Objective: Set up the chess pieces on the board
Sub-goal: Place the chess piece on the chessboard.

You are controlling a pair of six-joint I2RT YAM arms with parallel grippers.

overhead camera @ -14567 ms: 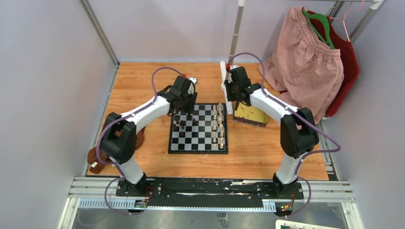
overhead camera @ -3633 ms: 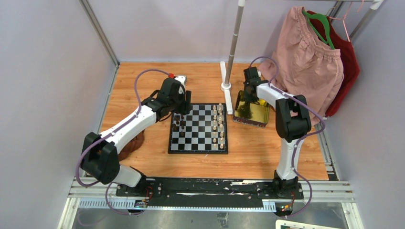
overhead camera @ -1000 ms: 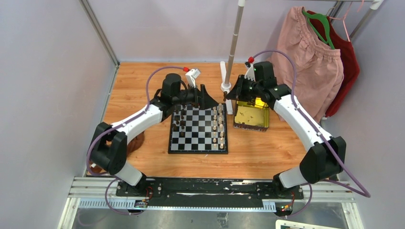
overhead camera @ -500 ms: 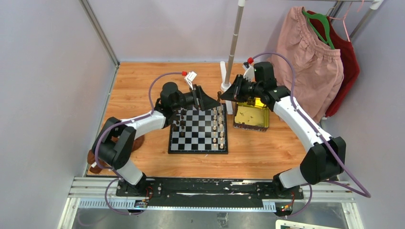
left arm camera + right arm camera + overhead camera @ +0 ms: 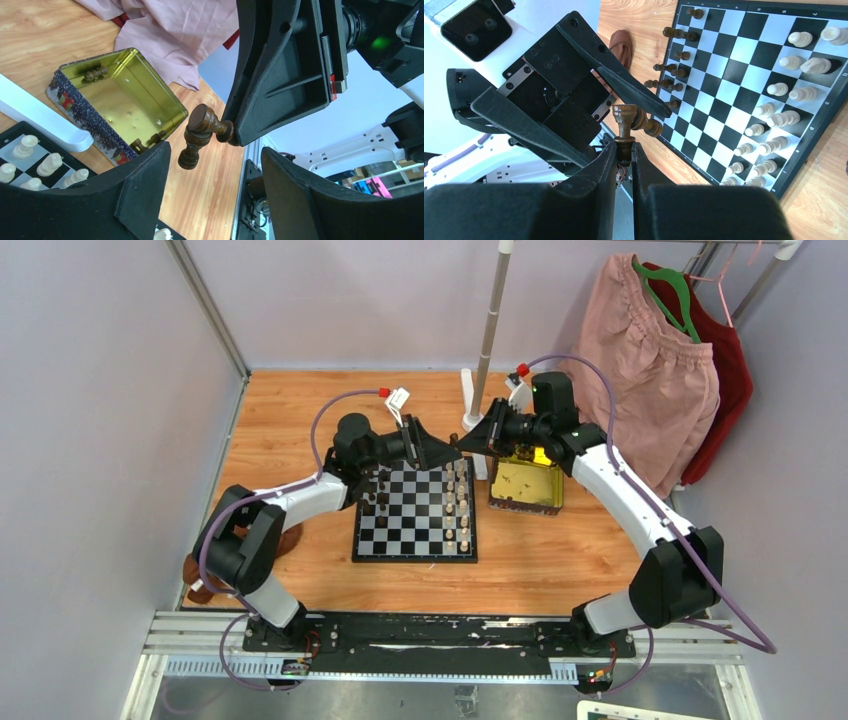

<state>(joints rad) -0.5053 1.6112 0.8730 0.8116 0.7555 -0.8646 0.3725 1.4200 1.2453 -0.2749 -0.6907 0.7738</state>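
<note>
Both arms have barely moved since half a second back, nearly meeting over the chessboard's (image 5: pixel 400 532) 12 o'clock edge. Dark brown piece (image 5: pixel 200 132) is pinched in the right gripper (image 5: pixel 624 150). Left gripper (image 5: pixel 212 160) is spread wide at it, contact unclear. White pieces (image 5: pixel 457 502) look placed, dark pieces (image 5: pixel 377 495) partly. Stragglers sit in the gold tin (image 5: pixel 85 117). Held piece: glossy turned wood, type unclear.

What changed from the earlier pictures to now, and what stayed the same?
The right gripper dipped into the gold tin, came up shut on a dark piece, and swung left above the far edge of the board. The left gripper rose from the board's left side and turned to face it, fingers open around the piece. The cream pieces on the board stayed put.
</note>
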